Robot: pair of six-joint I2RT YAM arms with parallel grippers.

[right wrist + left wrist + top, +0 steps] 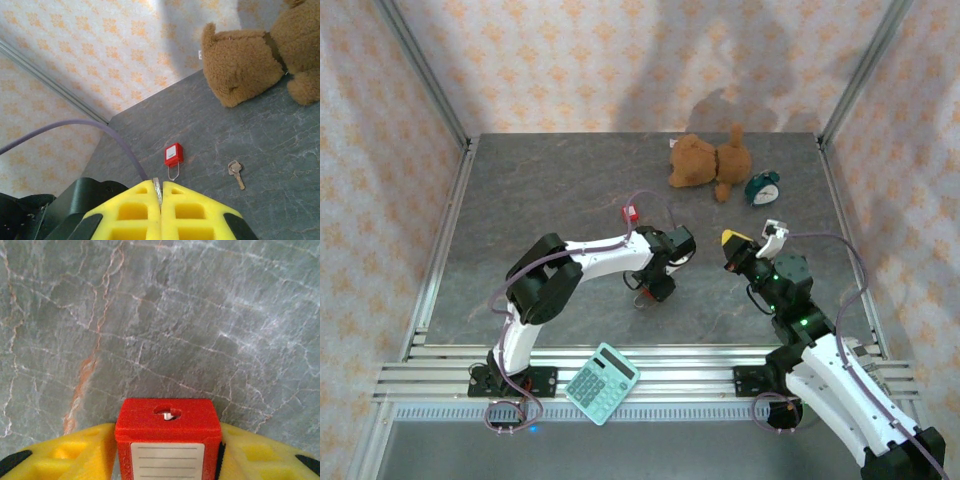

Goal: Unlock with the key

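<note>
View from above: left gripper [655,283] and right gripper [732,240] stand close together on the near side of the teddy bear [708,163], probably so that key and lock can be brought into line. A spare padlock [630,213] lies on the table [550,190], to the bear's left in this view.

Left wrist view: yellow fingers [75,455] stand open around the red padlock's sides. Its keyhole [168,414] end points clear of the fingertips, which leaves the slot free for entry.

Right wrist view: the pads [195,210] are clenched on a thin metal edge, judged to be the key [157,189], held edgewise with little of it showing. Beyond it the spare padlock rests nearer than the bear, and a loose key [236,172] lies just in front of the bear, apart from both claws. Insertion is not yet begun; lining the blade up with the slot looks to be the delicate part.
</note>
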